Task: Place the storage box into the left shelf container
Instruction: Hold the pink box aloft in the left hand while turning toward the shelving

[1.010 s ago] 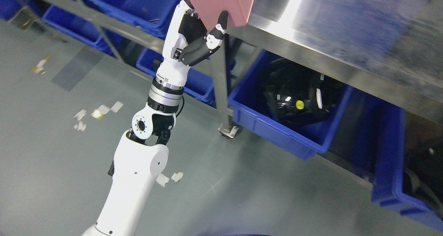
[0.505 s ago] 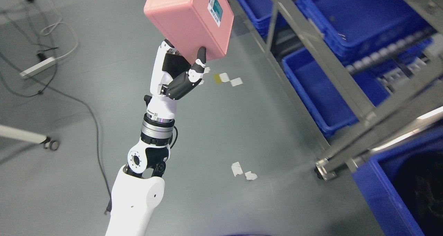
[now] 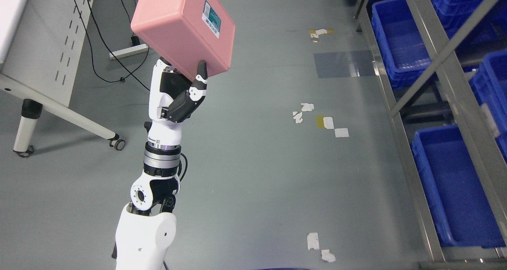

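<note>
Head view: left hand [image 3: 178, 92] grips pink box [image 3: 183, 31] from below, thumb on its near face, held high over floor, well apart from blue bins [image 3: 455, 183]. Rigid, smooth plastic, probably light; bottom-edge hold looks slip-prone.

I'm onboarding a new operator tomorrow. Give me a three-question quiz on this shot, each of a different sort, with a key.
1. True or false: the left hand grips the pink rectangular plastic storage box.
2. On which side of the picture is the grey metal shelf rack with blue plastic bins: A left, B right, C top?
3. What colour is the label on the box?

Key: 1 true. 2 B. 3 white and teal.
</note>
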You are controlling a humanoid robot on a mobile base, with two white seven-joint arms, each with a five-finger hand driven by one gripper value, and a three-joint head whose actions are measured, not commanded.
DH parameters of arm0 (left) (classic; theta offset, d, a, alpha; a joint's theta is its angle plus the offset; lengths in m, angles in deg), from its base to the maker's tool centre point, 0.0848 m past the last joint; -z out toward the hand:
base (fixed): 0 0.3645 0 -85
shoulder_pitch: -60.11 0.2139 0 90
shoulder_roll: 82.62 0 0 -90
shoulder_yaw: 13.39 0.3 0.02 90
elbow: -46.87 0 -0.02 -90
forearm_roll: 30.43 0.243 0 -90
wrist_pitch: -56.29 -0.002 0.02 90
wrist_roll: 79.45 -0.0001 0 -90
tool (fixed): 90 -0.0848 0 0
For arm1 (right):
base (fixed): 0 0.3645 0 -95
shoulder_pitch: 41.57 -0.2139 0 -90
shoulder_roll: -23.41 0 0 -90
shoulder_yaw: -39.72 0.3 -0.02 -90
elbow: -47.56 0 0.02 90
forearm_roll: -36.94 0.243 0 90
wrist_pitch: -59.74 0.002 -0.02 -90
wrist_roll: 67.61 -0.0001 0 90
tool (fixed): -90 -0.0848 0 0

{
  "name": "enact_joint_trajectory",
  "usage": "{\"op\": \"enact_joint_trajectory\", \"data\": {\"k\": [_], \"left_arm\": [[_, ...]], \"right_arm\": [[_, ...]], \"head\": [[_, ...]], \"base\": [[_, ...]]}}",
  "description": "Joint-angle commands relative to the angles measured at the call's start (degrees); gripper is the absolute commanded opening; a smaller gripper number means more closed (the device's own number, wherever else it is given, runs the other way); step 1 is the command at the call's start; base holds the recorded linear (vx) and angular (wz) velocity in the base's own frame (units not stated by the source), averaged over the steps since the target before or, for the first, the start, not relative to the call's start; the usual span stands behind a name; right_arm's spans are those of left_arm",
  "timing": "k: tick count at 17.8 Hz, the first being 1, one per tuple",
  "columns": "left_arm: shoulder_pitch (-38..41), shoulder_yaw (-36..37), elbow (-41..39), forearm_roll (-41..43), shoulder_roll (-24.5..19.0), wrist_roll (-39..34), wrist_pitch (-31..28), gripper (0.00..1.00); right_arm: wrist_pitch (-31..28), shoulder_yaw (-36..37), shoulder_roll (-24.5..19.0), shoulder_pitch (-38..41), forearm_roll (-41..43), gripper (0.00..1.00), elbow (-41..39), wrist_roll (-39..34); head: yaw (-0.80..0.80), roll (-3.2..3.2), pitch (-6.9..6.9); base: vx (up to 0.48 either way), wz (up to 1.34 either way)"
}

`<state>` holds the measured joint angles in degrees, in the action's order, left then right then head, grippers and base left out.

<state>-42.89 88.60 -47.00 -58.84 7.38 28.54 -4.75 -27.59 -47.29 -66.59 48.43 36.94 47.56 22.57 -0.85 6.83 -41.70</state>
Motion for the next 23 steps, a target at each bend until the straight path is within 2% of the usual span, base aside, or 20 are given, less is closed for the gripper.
{"op": "enact_joint_trajectory", "data": {"k": [1,17,23], "left_arm": [[1.05,-4.34,-1.57,-0.06,-1.0,0.12,-0.04,0.01],[7.47,-3.29,-1.4,-0.06,-1.0,0.82,1.28,0.02],[9.57,-2.24,-0.78,-0.06,-1.0,3.28,1.45,0.02]], "right_arm": [[0.14,0.0,1.0,-0.26,1.23,1.0,-1.0,0.0],[0.14,0.0,1.0,-0.26,1.23,1.0,-1.0,0.0],[0.14,0.0,1.0,-0.26,1.23,1.0,-1.0,0.0]], "head": [[0.0,0.0,0.0],[0.0,0.0,0.0],[0.0,0.0,0.0]], "base": [[0.454,0.18],[0.494,0.06],[0.542,0.02]]}}
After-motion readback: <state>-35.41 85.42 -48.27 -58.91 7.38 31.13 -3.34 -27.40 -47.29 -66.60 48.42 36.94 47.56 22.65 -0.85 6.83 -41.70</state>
